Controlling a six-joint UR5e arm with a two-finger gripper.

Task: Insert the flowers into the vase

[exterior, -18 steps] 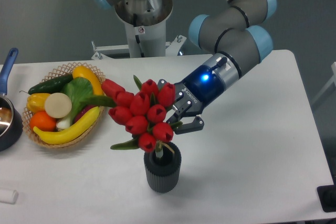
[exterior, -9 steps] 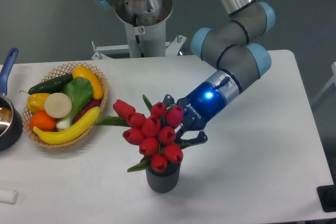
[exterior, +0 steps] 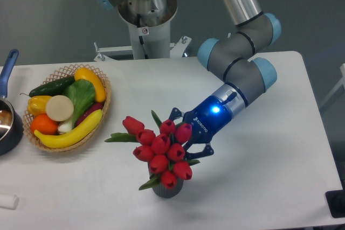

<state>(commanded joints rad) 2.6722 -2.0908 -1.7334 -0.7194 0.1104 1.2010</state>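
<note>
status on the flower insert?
Claw shut on flowers. Bunch low over vase, hiding its mouth; stem seating not visible. Fruit basket off to the side, nothing in the way.

the bunch of red tulip flowers (exterior: pixel 161 149) sits over the small dark grey ribbed vase (exterior: pixel 168 190); the woven fruit basket (exterior: pixel 102 109) lies left, behind.
</note>
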